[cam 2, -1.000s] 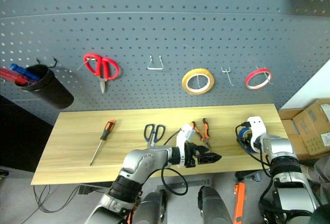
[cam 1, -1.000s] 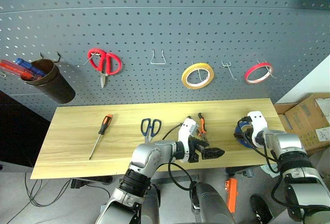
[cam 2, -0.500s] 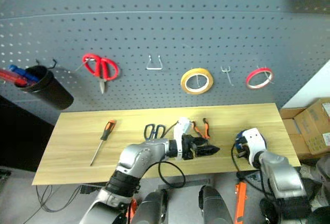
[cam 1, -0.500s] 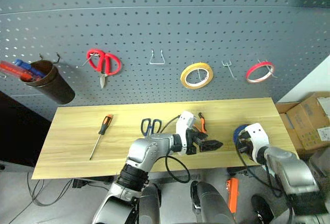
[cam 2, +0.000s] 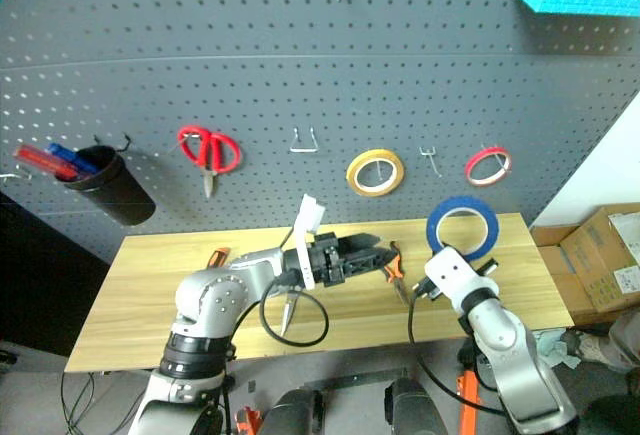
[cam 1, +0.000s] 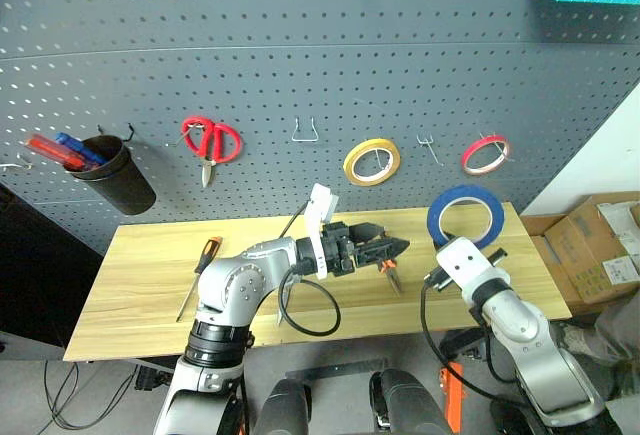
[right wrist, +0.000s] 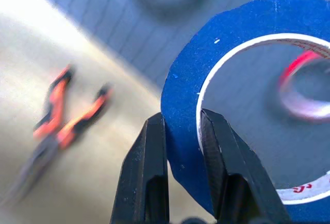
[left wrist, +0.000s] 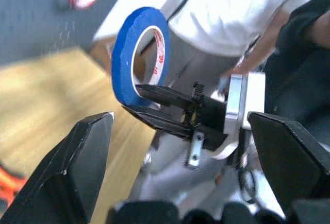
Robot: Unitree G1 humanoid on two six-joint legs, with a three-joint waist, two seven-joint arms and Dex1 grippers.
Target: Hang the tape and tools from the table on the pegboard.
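Two grippers are up over the table [cam 1: 130, 275]. At lower right of the head view, the right gripper [cam 1: 452, 246] has its jaws clamped on the lower rim of the blue tape [cam 1: 465, 217], one finger on each side of the band, and the roll stands upright on edge above the table's right end, in front of the pegboard [cam 1: 300, 75]. The right wrist view shows the same pinch, fingers [right wrist: 147, 177] tight against the tape's wall. At centre frame the left gripper [cam 1: 385, 248] lies level, pointing toward the right of the frame with its jaws spread wide and nothing between them. Just below its tips the pliers [cam 1: 387, 275] lie on the table. A small orange-handled tool [cam 1: 202, 260] lies at the left part of the tabletop. The blue scissors are mostly hidden behind the left arm. On the board hang red scissors [cam 1: 211, 142], a yellow roll [cam 1: 370, 161], a red roll [cam 1: 485, 153] and a dark cup [cam 1: 120, 175] at far left.
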